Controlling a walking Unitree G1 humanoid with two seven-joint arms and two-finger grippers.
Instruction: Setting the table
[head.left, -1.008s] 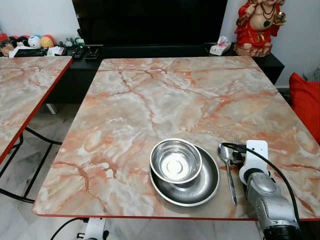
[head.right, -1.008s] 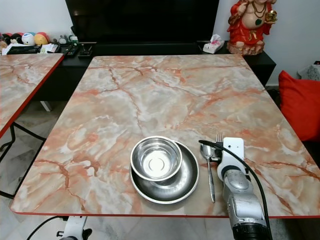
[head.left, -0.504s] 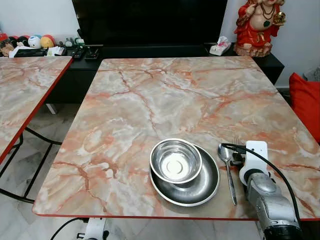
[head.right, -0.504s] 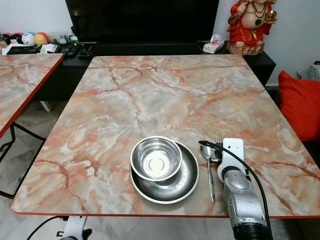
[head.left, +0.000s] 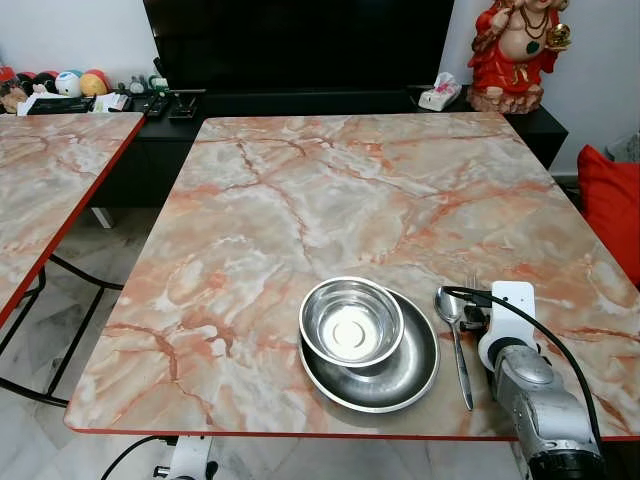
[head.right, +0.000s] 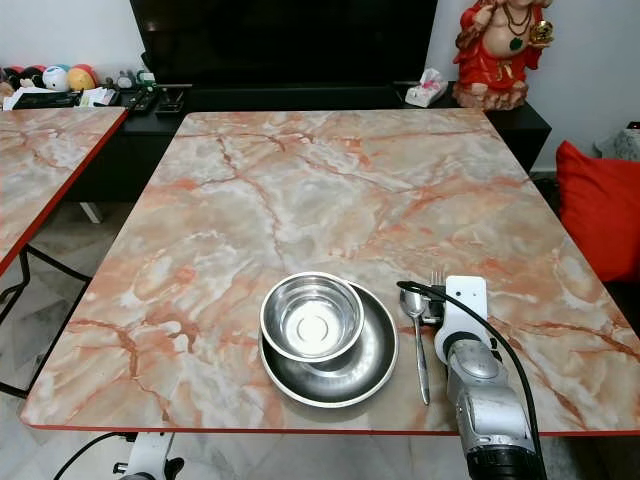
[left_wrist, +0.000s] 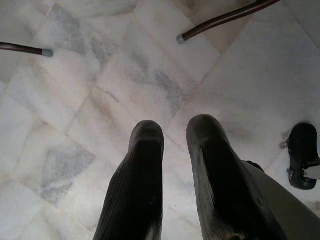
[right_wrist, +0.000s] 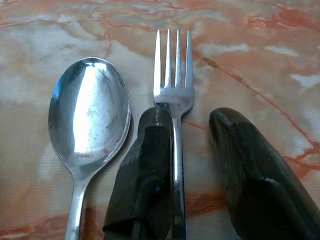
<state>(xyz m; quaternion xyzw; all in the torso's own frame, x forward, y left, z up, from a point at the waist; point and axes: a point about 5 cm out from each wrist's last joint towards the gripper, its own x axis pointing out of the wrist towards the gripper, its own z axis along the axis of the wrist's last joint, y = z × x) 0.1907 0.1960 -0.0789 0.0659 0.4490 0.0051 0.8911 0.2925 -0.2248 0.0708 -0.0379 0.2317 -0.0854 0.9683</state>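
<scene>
Head cams down; wrist cams close-up

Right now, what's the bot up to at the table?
Setting a place. A bowl sits in a plate near the table edge, with a spoon beside it. The right gripper is open around a fork lying flat beside the spoon. The left gripper hangs idle over the floor.

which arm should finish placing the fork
Right. Its claw is open over the fork, which lies on the table beside the spoon. The left claw hangs over the floor, below the table.
</scene>
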